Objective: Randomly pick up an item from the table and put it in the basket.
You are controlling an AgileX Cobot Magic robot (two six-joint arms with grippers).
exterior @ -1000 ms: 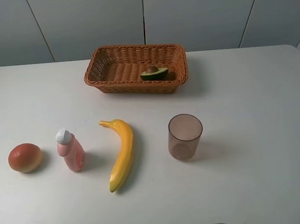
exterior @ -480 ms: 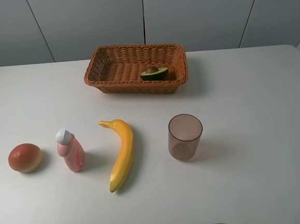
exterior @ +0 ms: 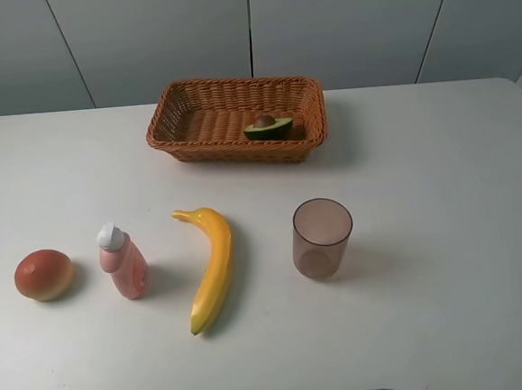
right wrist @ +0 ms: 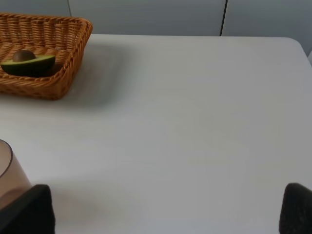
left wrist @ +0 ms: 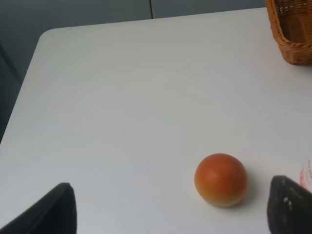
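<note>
The halved avocado (exterior: 268, 126) lies cut side up in the right part of the woven wicker basket (exterior: 183, 120) at the back of the white table (exterior: 442, 199). It also shows in the right wrist view (right wrist: 28, 63), inside the basket (right wrist: 68, 73). My left gripper (left wrist: 173, 214) is open and empty, low over the table's left side, with the round orange-red fruit (left wrist: 221, 179) between and ahead of its fingertips (left wrist: 58, 209). My right gripper (right wrist: 163, 212) is open and empty over the table's right side. Neither gripper shows in the exterior view.
On the table's near half stand, from left to right, the orange-red fruit (exterior: 44, 274), a pink bottle with a white cap (exterior: 122, 262), a long yellow banana (exterior: 211, 267) and a translucent brownish cup (exterior: 321, 237). The cup's edge shows in the right wrist view (right wrist: 9, 170).
</note>
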